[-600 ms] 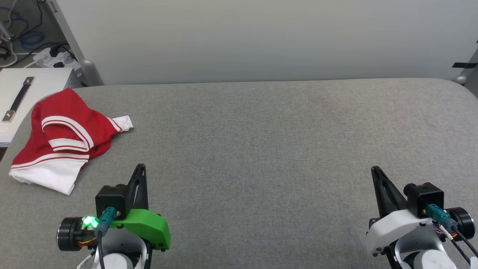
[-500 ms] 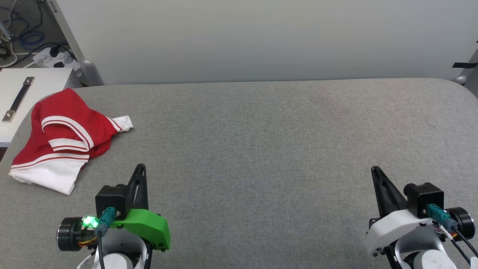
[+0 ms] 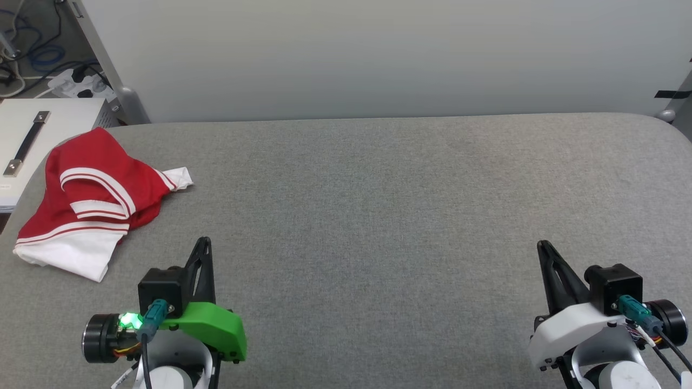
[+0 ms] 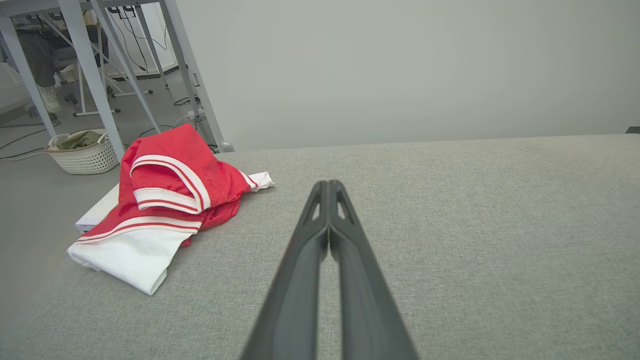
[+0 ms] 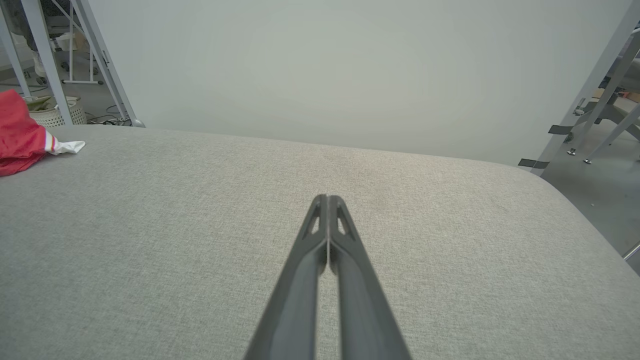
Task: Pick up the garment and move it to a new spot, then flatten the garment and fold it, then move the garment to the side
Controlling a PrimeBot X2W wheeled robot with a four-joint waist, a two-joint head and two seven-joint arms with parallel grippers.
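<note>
My left claw (image 3: 203, 243) and right claw (image 3: 542, 247) are pinched closed, empty; the red jersey (image 3: 89, 200) lies apart, ahead-left of the left.

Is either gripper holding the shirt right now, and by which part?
Nothing is held: left gripper and right gripper are shut and empty; the garment lies crumpled, apart from both.
</note>
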